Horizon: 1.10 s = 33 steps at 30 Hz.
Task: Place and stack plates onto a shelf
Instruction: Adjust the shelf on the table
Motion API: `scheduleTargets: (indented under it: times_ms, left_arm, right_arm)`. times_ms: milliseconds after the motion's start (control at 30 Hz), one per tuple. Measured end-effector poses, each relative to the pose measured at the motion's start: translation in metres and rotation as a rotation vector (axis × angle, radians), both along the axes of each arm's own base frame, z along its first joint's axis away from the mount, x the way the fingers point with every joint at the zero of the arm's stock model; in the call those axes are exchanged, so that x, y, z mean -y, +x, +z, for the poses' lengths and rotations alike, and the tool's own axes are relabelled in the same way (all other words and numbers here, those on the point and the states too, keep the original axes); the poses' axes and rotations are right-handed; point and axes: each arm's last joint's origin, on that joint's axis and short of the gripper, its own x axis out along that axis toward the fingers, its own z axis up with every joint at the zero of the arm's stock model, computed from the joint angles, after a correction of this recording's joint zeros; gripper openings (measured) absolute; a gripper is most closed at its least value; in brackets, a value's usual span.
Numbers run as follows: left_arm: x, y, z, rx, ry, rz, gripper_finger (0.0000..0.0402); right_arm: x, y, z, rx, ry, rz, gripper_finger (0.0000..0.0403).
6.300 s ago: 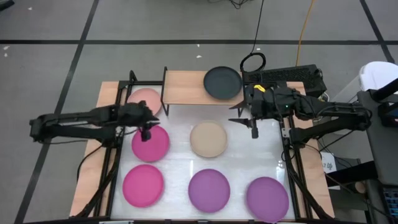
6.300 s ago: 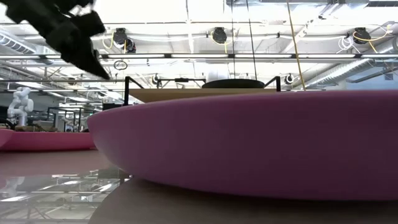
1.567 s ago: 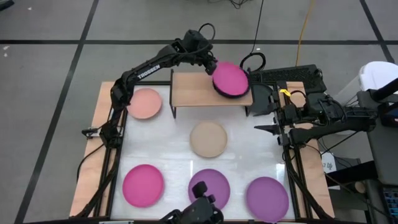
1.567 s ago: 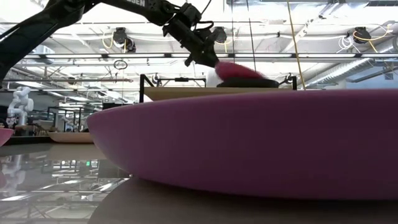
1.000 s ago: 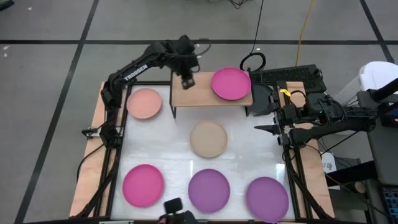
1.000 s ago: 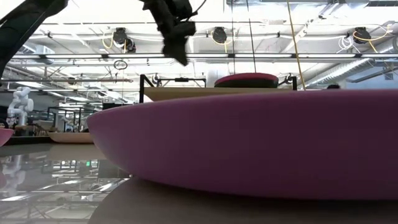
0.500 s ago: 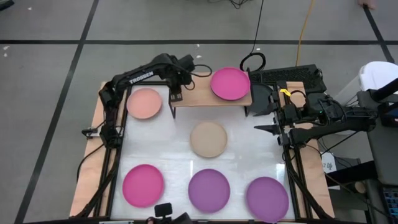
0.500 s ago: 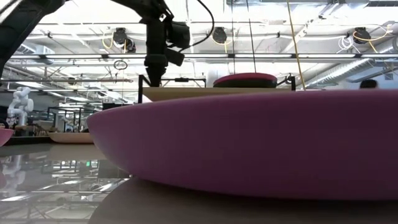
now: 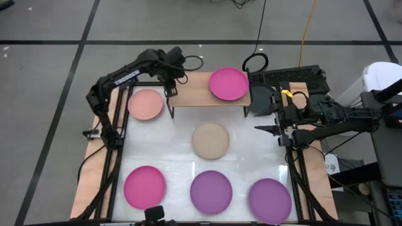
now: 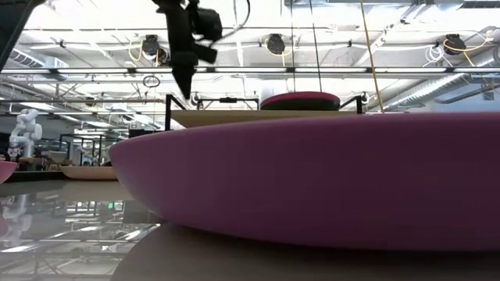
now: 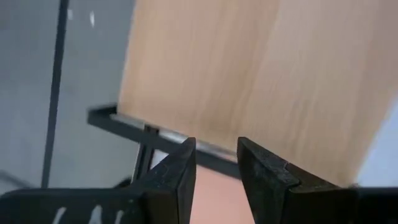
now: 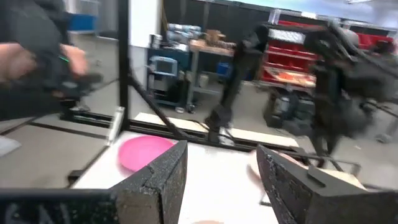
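Observation:
The shelf (image 9: 201,93) stands at the table's far edge, a wooden board on black legs. On its right half a magenta plate (image 9: 228,83) lies on a dark grey plate (image 10: 301,104). My left gripper (image 9: 170,94) hangs fingers down over the shelf's left end (image 11: 249,74), slightly open and holding nothing. A pale pink plate (image 9: 146,104), a beige plate (image 9: 210,140), a second magenta plate (image 9: 144,186) and two purple plates (image 9: 211,191) (image 9: 270,198) lie flat on the table. My right gripper (image 9: 259,129) waits open at the table's right side.
A black keyboard-like box (image 9: 289,78) and cables sit behind the shelf's right end. The black frame rails (image 9: 116,150) run along both table sides. In the low view the nearest purple plate (image 10: 312,179) fills the foreground. A blurred person (image 12: 37,68) shows beyond the table.
My left gripper has moved from above the shelf's left half toward the table's left edge, dipped beside the shelf's left end, then risen a little. The shelf with its stacked plates has slid slightly toward the table's left.

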Motion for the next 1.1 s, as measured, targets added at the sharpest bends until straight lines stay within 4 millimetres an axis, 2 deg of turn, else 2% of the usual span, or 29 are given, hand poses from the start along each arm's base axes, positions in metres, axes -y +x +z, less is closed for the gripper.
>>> scheduleTargets:
  times_ms: [133,267,400,533,633,867,1033,1100]
  left_arm:
    - [0.014,-0.011,0.033,0.194,0.021,-0.046,0.0124]
    - [0.033,-0.027,0.067,0.433,0.054,-0.087,0.0124]
    - [0.055,-0.042,0.079,0.618,0.122,-0.160,0.0124]
    - [0.068,-0.050,0.060,0.688,0.140,-0.186,0.0124]
    - [0.079,-0.057,0.047,0.830,0.149,-0.236,0.0124]
    - [0.101,-0.070,0.003,1.113,0.197,-0.271,0.0124]
    - [0.104,-0.075,-0.034,1.110,0.157,-0.238,0.0124]
    - [0.107,-0.076,-0.041,1.130,0.148,-0.234,0.0124]
  right_arm:
    - [0.001,0.007,-0.007,-0.069,-0.018,-0.052,0.0173]
    - [0.001,0.007,-0.025,-0.248,-0.050,-0.069,0.0173]
    - [0.008,0.001,-0.042,-0.436,-0.057,-0.283,0.0173]
    - [0.016,-0.009,-0.058,-0.615,-0.106,-0.506,0.0173]
    - [0.022,-0.010,-0.068,-0.735,-0.105,-0.584,0.0173]
    - [0.034,0.011,-0.095,-0.950,-0.128,-0.668,0.0173]
    - [0.048,0.020,-0.121,-1.111,-0.141,-0.728,0.0173]
    - [0.055,0.019,-0.131,-1.163,-0.132,-0.758,0.0173]
